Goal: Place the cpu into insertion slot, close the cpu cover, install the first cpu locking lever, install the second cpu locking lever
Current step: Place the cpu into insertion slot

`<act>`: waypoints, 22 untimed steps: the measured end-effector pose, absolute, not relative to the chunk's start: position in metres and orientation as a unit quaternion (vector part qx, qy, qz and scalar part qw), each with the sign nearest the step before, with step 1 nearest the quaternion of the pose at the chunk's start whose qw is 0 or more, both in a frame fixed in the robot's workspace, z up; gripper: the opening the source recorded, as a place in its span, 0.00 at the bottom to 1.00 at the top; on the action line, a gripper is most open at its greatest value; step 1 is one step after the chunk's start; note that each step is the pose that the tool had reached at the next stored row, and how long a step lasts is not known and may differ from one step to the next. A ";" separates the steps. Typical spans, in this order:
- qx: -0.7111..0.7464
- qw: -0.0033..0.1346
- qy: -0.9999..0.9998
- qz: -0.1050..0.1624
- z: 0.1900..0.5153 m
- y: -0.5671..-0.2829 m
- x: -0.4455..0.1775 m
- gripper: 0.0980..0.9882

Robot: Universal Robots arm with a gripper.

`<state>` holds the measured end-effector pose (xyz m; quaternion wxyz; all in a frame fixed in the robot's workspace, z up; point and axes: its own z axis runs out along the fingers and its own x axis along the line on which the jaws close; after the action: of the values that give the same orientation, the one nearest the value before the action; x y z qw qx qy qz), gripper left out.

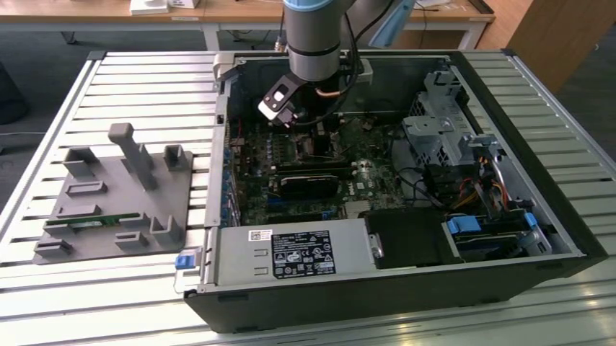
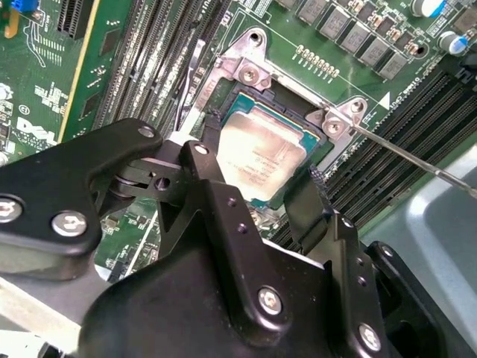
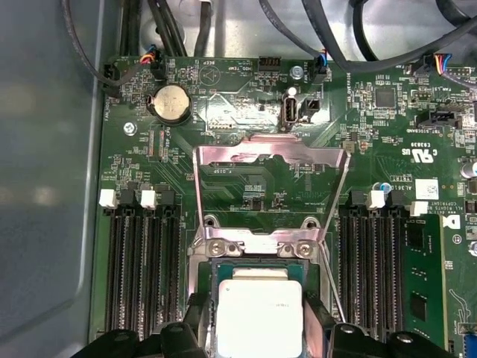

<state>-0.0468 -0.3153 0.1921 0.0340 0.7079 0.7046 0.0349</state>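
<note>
In both wrist views the cpu (image 2: 261,153) (image 3: 259,313), a flat square chip with a dull silvery top, lies level in the insertion slot (image 2: 279,101) on the green board. My gripper (image 2: 253,179) (image 3: 257,321) straddles it, one black finger (image 2: 201,168) against each of two opposite edges. The cpu cover (image 3: 223,154), a thin silver frame with a cut-out middle, is swung open and stands raised beyond the socket. A thin metal locking lever (image 2: 402,156) sticks out unlatched beside the socket. In the exterior view the gripper (image 1: 306,133) reaches down into the open computer case.
Black memory slots (image 3: 138,268) flank the socket on both sides, and a coin cell (image 3: 171,102) and cables lie beyond the open cover. In the exterior view a black card (image 1: 310,179), drive cage (image 1: 438,133) and power supply (image 1: 288,252) crowd the case. A grey fixture (image 1: 115,194) sits outside.
</note>
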 end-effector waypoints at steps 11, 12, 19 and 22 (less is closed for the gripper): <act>0.708 0.029 0.704 0.040 0.192 -0.315 -0.047 0.58; 0.708 0.029 0.704 0.040 0.192 -0.315 -0.047 0.58; 0.708 0.029 0.704 0.040 0.197 -0.315 -0.047 0.58; 0.710 0.029 0.702 0.040 0.197 -0.315 -0.047 0.58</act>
<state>-0.0468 -0.3152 0.1967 0.0290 0.7101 0.7023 0.0400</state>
